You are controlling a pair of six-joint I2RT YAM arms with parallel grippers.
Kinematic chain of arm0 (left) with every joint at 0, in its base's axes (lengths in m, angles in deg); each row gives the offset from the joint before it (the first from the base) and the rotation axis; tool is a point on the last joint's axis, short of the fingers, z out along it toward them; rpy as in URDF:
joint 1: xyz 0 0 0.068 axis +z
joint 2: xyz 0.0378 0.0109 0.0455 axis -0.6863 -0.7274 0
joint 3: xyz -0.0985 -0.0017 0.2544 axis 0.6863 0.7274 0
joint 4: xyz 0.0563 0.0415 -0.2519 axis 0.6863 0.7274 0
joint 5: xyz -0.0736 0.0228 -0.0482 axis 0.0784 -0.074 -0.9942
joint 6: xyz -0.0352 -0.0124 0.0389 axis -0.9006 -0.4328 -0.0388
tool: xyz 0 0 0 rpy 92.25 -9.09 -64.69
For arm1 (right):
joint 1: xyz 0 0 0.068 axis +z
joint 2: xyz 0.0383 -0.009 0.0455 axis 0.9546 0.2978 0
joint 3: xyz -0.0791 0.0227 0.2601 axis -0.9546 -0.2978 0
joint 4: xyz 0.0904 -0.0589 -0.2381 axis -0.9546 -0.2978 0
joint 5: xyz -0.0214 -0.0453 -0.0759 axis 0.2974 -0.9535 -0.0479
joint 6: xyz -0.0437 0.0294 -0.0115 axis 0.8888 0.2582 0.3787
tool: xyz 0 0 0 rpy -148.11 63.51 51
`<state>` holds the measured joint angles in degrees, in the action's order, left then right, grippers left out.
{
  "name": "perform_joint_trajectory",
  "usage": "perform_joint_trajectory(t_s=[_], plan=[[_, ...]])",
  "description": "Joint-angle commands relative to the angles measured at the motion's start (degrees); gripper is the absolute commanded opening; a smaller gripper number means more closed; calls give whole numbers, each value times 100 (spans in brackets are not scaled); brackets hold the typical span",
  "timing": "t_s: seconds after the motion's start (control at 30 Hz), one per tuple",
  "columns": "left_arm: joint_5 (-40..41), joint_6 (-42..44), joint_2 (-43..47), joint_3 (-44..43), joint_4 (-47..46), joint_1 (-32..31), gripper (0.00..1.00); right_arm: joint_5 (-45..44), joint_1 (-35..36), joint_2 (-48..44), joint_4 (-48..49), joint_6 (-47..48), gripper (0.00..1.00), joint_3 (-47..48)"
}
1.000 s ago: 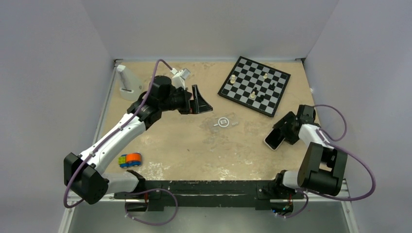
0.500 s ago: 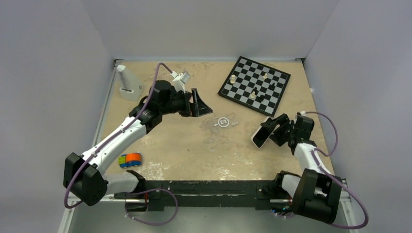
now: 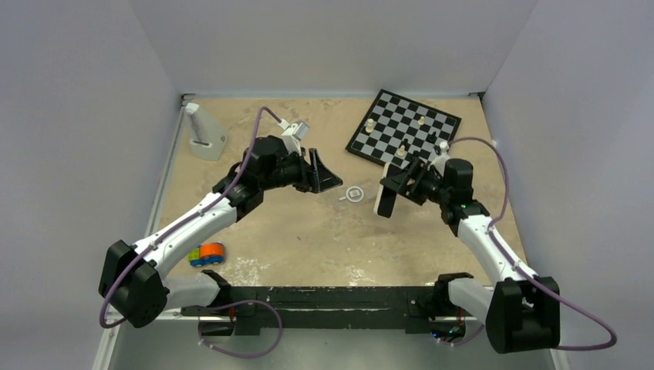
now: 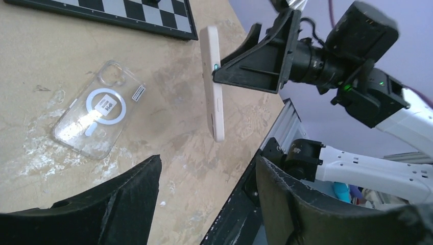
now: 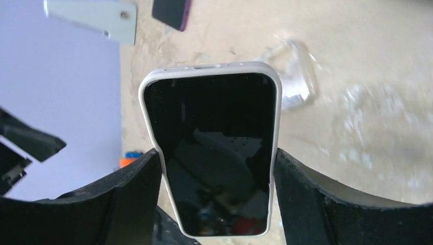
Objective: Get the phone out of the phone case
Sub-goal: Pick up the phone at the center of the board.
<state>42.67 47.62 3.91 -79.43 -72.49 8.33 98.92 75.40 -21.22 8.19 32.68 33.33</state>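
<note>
The phone is held in the air above the middle of the bench, just to the right of the phone case. The case lies flat and empty there with its ring mark visible, so the phone is judged to be out of it already. The phone is pinched by the right gripper across its two long edges, over one half of its length. The left gripper is spread, with nothing between its fingers, near the case on its left. The phone is expected to be stiff, thin and rather light, but the glossy screen is slippery and fragile, so the pale rim along the long edges is judged the better place to be gripped. The long axis is seen steeply tilted, close to upright. The screen is turned to the right, the back toward the left gripper. The exact tilt cannot be told.
</note>
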Motion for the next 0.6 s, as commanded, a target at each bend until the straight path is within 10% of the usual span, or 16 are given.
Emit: perform_joint_trajectory(t_s=[0.0, 0.2, 0.57], plan=[[183, -414, 29, -231, 167, 35, 72, 0, 613, 357, -52, 1944, 0, 1124], [-25, -1296, -132, -659, 1678, 982, 81, -1726, 2288, 412, -217, 3773, 0, 1619], [-1997, -1197, -632, -143, 64, 1096, 83, -2980, 4184, 901, -779, 4969, 0, 2442]])
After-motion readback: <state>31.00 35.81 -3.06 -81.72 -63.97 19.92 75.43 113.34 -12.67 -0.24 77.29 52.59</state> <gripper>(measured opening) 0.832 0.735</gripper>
